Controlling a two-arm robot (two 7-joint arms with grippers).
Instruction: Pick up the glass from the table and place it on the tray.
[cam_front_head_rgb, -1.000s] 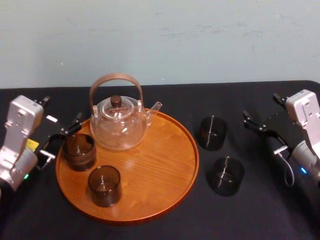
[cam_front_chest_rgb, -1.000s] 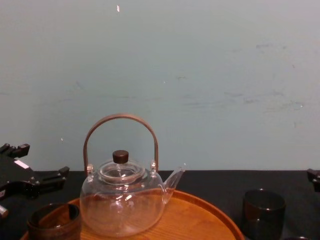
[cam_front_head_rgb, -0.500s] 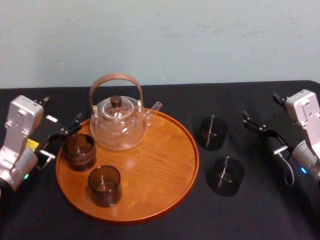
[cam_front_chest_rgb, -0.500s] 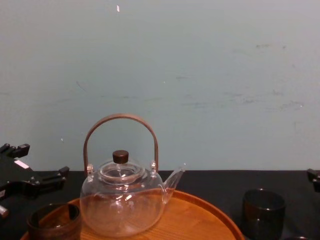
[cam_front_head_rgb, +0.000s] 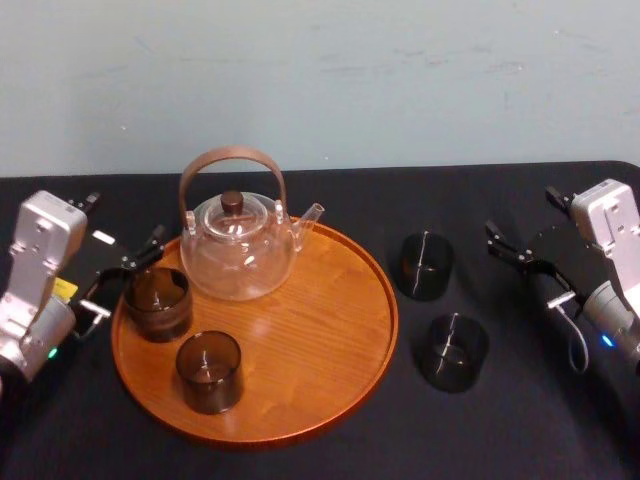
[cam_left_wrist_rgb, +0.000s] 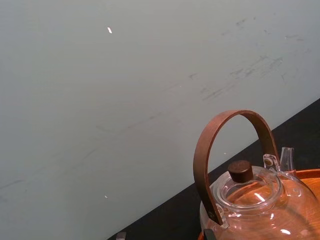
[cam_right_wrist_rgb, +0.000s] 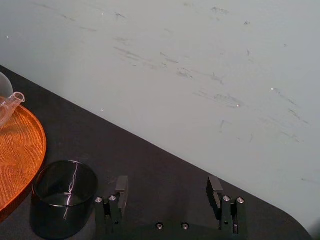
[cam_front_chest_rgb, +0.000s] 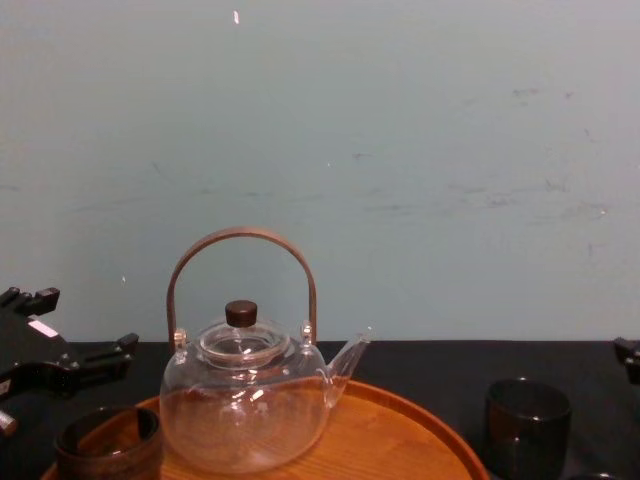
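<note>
Finishes noted: wood, glass, cloth, paint, metal.
The tray (cam_front_head_rgb: 320, 330) is orange-brown wood with clear grain, smooth, with a slight sheen. The teapot (cam_front_head_rgb: 238, 255) is clear glossy glass; its hoop handle (cam_front_head_rgb: 232, 154) looks like matt brown wood and its lid knob (cam_front_head_rgb: 232, 201) is dark and matt. The glasses on the cloth (cam_front_head_rgb: 425, 265) (cam_front_head_rgb: 452, 352), centre right, and the glasses on the tray (cam_front_head_rgb: 157, 302) (cam_front_head_rgb: 208, 371) are dark smoked glass, glossy with white glints. The table cloth (cam_front_head_rgb: 480, 430) is matt black. The wall (cam_front_head_rgb: 320, 70) is pale matt paint, scuffed. The right gripper (cam_right_wrist_rgb: 168, 184) has matt black fingers (cam_right_wrist_rgb: 120, 190) with bright metal screws.
</note>
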